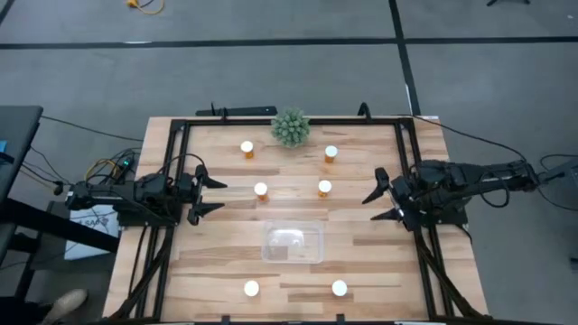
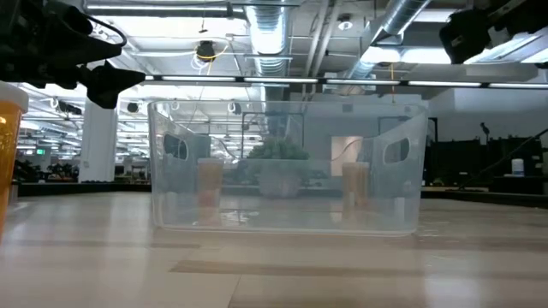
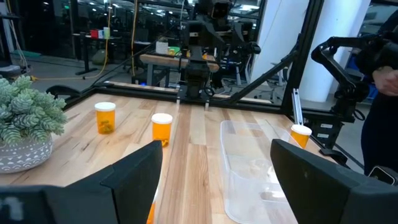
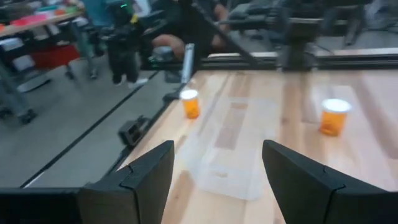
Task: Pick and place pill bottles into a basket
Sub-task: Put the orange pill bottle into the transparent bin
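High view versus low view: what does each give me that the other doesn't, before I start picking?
Only the high view shows all six pill bottles standing on the table, none in the basket, plus the left gripper and right gripper, both open and empty at the table's sides.

Only the low view shows the basket's wall height and one bottle close at the picture's left edge.

Both show the basket, the plant and bottles beyond it.
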Tool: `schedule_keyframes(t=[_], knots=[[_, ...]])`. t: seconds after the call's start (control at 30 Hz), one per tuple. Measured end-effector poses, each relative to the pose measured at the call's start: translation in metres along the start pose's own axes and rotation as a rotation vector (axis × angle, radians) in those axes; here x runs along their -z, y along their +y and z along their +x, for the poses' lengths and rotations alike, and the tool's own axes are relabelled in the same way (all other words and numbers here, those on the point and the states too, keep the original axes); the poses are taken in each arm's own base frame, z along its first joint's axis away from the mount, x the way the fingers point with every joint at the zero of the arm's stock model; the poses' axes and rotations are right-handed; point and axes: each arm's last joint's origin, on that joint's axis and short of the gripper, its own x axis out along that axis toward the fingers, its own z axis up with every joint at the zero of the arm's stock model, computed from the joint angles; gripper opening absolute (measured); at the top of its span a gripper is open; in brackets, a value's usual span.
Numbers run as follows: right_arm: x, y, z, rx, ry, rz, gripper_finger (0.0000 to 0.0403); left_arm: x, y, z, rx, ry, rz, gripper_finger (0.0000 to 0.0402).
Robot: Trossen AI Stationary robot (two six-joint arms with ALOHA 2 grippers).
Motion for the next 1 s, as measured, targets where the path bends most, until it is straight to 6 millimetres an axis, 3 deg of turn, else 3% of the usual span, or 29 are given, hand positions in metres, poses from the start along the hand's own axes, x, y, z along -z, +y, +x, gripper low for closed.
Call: schedule_keyframes(t=[0.13,0.37,0.7,1.0], knots=[[0.001,0.009,0.001,-0.076,0.014,-0.018,0.0240,0.000,0.000,0.000,0.000,0.000,0.002,0.0290],[0.018,0.021,0.007,-0.127,0.203,0.029,0.0240,0.000,0.000,0.000,0.000,0.000,0.001,0.0290],[0.019,0.047,0.010,-0.261,0.216,0.063,0.0240,0.000,0.000,0.000,0.000,-0.001,0.002,0.0290],[0.033,0.076,0.026,-0.185,0.301,-0.067,0.0240,0.000,0.000,0.000,0.000,0.000,0.001,0.0290]])
